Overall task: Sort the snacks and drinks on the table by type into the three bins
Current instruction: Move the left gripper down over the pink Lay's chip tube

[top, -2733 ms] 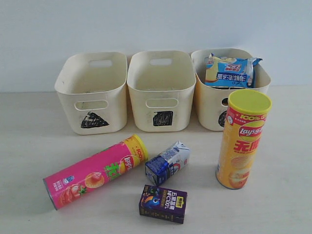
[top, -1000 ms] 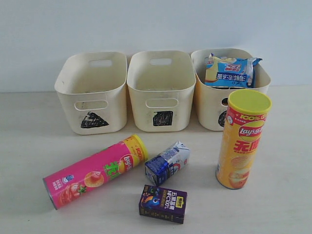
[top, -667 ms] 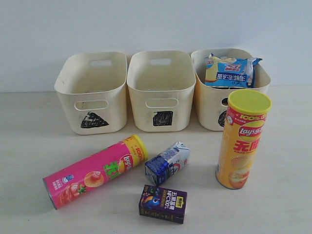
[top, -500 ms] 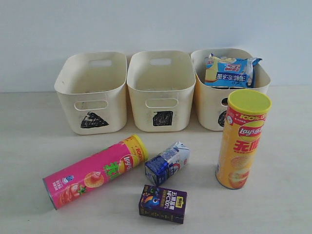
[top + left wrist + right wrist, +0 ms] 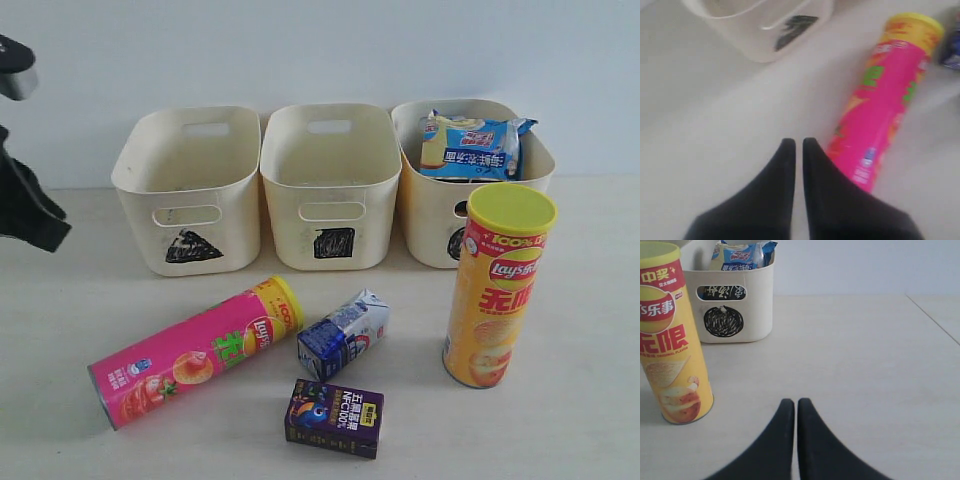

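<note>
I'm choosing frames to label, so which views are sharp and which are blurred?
Exterior view: sharp, evenly lit, faint shadows by the yellow tube. Left wrist view: blurred throughout, the pink tube with smeared lettering, the left end effector soft-edged. Right wrist view: crisp, the yellow tube's print readable.

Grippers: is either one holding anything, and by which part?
Nothing is held. The left gripper and the right gripper are both shut and empty.

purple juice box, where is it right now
In the exterior view the purple juice box lies at the front centre, just in front of the blue-and-white gabled carton and right of the lying pink Lay's tube.
</note>
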`<state>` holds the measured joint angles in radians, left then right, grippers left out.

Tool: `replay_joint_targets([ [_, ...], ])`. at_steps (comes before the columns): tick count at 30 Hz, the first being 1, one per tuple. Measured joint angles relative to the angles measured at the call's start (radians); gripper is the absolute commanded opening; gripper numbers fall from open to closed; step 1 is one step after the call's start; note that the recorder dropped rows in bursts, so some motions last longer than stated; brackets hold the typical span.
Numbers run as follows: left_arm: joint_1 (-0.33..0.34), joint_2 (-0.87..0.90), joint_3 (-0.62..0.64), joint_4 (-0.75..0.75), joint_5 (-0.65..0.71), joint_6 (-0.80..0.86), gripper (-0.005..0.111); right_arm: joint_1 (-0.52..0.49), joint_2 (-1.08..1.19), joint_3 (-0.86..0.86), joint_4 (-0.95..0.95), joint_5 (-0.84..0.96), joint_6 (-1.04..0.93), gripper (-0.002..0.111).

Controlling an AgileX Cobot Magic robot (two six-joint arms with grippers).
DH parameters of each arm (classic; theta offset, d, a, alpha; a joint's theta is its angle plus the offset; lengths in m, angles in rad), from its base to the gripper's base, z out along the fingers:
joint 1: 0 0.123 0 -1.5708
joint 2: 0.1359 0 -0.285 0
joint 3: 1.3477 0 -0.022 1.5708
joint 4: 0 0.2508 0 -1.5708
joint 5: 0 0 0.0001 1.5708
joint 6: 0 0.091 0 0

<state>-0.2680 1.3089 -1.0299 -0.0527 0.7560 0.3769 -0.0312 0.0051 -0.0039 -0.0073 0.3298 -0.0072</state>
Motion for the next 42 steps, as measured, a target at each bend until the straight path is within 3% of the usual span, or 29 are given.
replay_joint_targets([
  [6,-0.038,0.091,-0.085,-0.192,0.129,0.203,0.004,0.000,0.000,0.000,0.000,0.000,0.000,0.000],
  [16,-0.050,0.229,-0.116,-0.208,0.189,0.279,0.004,0.000,0.000,0.000,0.000,0.000,0.000,0.000],
  [22,-0.112,0.312,-0.115,-0.208,0.148,0.295,0.005,0.000,0.000,0.000,0.000,0.000,0.000,0.000],
  [26,-0.131,0.363,-0.128,-0.210,0.117,0.298,0.025,0.000,0.000,0.000,0.000,0.000,0.000,0.000],
  [31,-0.131,0.418,-0.175,-0.210,0.115,0.298,0.076,0.000,0.000,0.000,0.000,0.000,0.000,0.000],
  [33,-0.131,0.433,-0.190,-0.214,0.113,0.298,0.089,0.000,0.000,0.000,0.000,0.000,0.000,0.000],
  [42,-0.133,0.515,-0.217,-0.217,0.111,0.296,0.105,0.000,0.000,0.000,0.000,0.000,0.000,0.000],
])
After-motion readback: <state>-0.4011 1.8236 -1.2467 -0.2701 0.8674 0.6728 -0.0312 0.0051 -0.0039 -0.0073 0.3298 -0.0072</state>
